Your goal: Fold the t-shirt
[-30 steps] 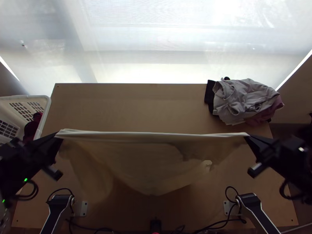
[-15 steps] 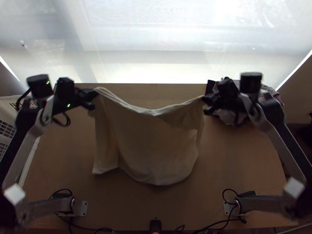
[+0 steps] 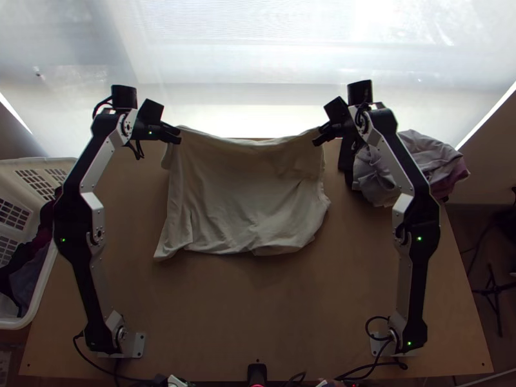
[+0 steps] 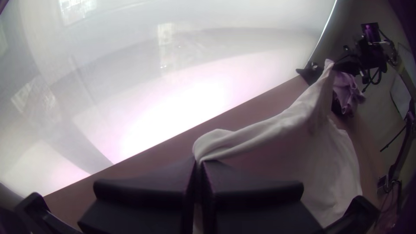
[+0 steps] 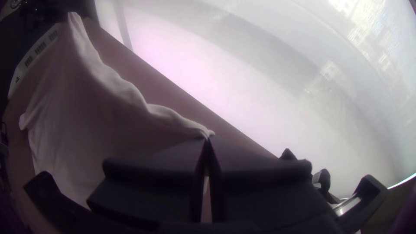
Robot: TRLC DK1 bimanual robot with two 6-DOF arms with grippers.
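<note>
The t-shirt (image 3: 242, 197) spreads over the counter (image 3: 258, 309), its far edge clamped in the left tool (image 3: 178, 134) and right tool (image 3: 317, 138) — lower both evenly, under light tension, to lay it flat.

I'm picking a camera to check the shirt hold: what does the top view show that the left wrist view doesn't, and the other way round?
Top view: the white basket with dark clothes inside, and the left arm's base on the table.

Left wrist view: a close look at the left gripper, its fingers nearly together, the t-shirt's edge pinched at their tips.

Both: the t-shirt held up between the two grippers, the right gripper at its other upper end, and the clothes pile beyond.
</note>
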